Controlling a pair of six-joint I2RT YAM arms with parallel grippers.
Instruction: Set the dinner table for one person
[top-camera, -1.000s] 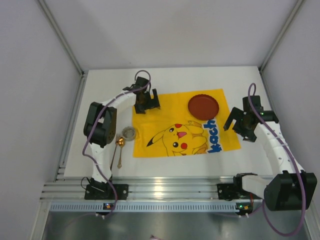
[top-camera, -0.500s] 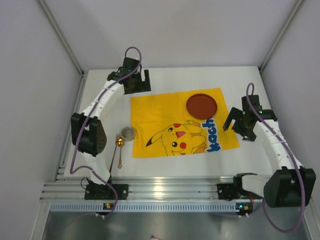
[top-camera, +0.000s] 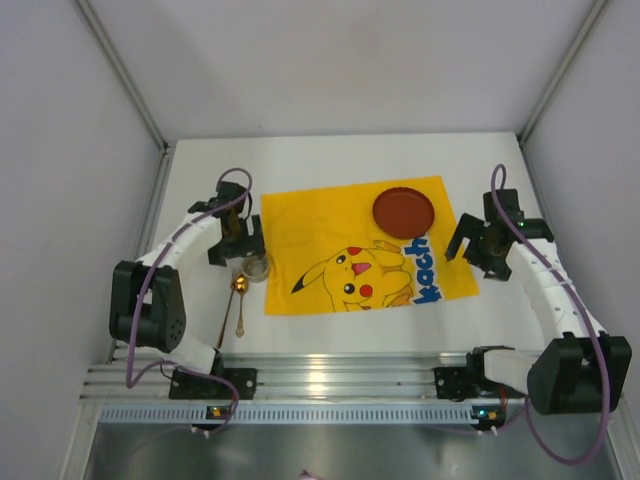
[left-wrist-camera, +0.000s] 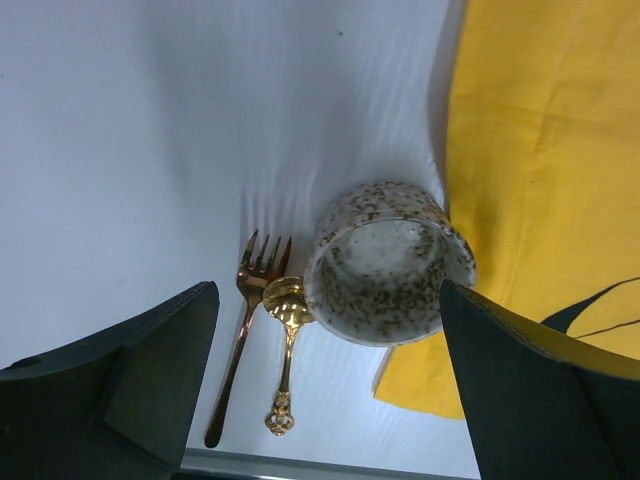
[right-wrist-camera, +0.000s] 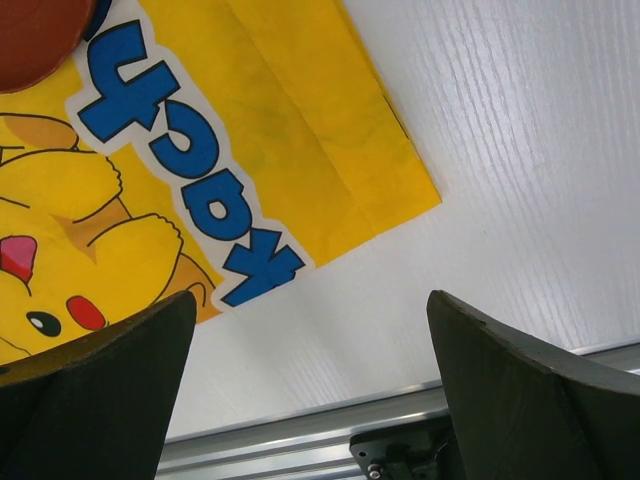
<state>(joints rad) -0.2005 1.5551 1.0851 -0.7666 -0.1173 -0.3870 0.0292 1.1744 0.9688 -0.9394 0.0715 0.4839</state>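
Observation:
The white dinner table (top-camera: 330, 335) carries a yellow Pikachu mat (top-camera: 365, 250) with a red-brown plate (top-camera: 404, 212) on its far right corner. A speckled cup (top-camera: 257, 266) stands at the mat's left edge; it also shows in the left wrist view (left-wrist-camera: 389, 262). A gold spoon (top-camera: 238, 295) and a copper fork (top-camera: 227, 315) lie beside it, and in the left wrist view the spoon (left-wrist-camera: 285, 340) and fork (left-wrist-camera: 245, 320) show too. My left gripper (top-camera: 236, 243) is open and empty right by the cup. My right gripper (top-camera: 480, 252) is open and empty over the mat's right edge (right-wrist-camera: 380, 190).
A ribbed aluminium rail (top-camera: 330, 385) runs along the table's near edge, with both arm bases on it. Grey walls and slanted frame posts close in the left, right and far sides.
My left gripper has swung from the mat's far left corner, out to the far left, then back near to the cup. The mat's left edge shifted slightly. The right arm has barely moved.

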